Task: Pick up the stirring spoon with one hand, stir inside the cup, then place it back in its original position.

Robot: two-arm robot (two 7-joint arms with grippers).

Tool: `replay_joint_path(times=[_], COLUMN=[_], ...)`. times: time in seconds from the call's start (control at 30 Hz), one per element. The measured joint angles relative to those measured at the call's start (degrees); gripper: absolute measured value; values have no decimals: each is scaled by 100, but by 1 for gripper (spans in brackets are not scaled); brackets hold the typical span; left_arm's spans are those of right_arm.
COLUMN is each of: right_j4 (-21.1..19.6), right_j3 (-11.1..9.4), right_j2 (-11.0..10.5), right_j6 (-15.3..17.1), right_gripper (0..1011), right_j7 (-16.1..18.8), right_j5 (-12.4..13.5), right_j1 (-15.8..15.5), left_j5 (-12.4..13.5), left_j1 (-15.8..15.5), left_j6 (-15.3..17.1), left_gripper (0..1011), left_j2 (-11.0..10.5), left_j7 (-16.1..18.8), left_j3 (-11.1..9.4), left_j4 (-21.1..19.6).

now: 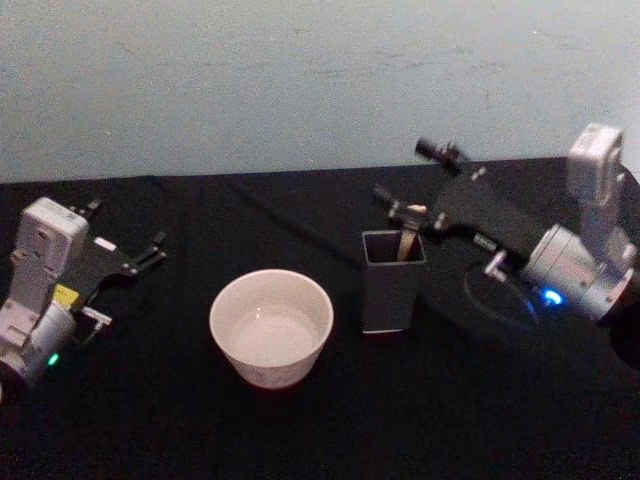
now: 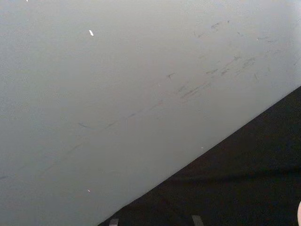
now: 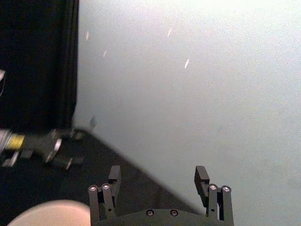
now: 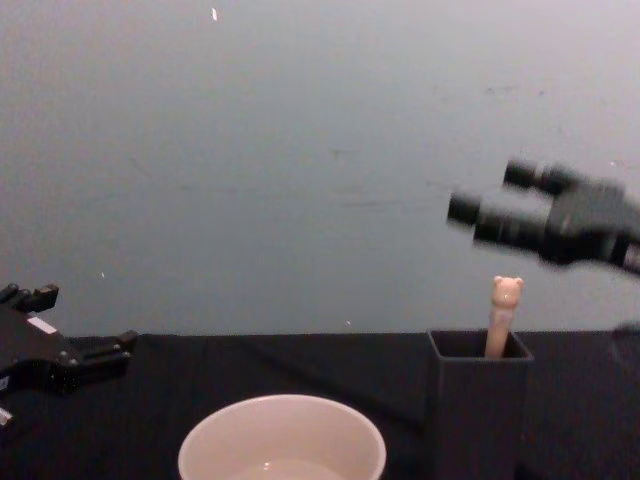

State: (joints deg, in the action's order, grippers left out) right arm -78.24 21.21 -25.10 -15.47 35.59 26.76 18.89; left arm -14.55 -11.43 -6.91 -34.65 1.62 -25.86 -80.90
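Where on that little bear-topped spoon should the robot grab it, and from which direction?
Probably the top of the peach handle, just under the bear head, coming from the right side. The stirring spoon stands nearly upright in the dark grey holder, whose walls hide its lower part. The right gripper, open, hovers just above it.

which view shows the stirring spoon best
The chest view: the stirring spoon stands in the dark grey holder with its bear-head top and peach handle clear above the rim, side-on. The head view shows just a short stretch of handle inside the holder, foreshortened from above.
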Motion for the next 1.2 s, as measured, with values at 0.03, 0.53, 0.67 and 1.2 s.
replay_joint_path(times=[0.03,0.53,0.67,1.2], right_j4=[-44,114,354,746], right_j3=[-48,-641,-592,-494], right_j2=[12,389,443,606], right_j6=[-40,419,612,893], right_gripper=[1000,1002,1002,1000], right_j7=[-35,-1791,-1860,-1768], right_j5=[12,-772,-922,-1163], right_j1=[2,-63,-91,-127], left_j5=[0,0,0,0], left_j1=[0,0,0,0], left_j6=[0,0,0,0], left_gripper=[1001,1001,1001,1001], left_j2=[0,0,0,0], left_j7=[0,0,0,0], left_j3=[0,0,0,0], left_j4=[0,0,0,0])
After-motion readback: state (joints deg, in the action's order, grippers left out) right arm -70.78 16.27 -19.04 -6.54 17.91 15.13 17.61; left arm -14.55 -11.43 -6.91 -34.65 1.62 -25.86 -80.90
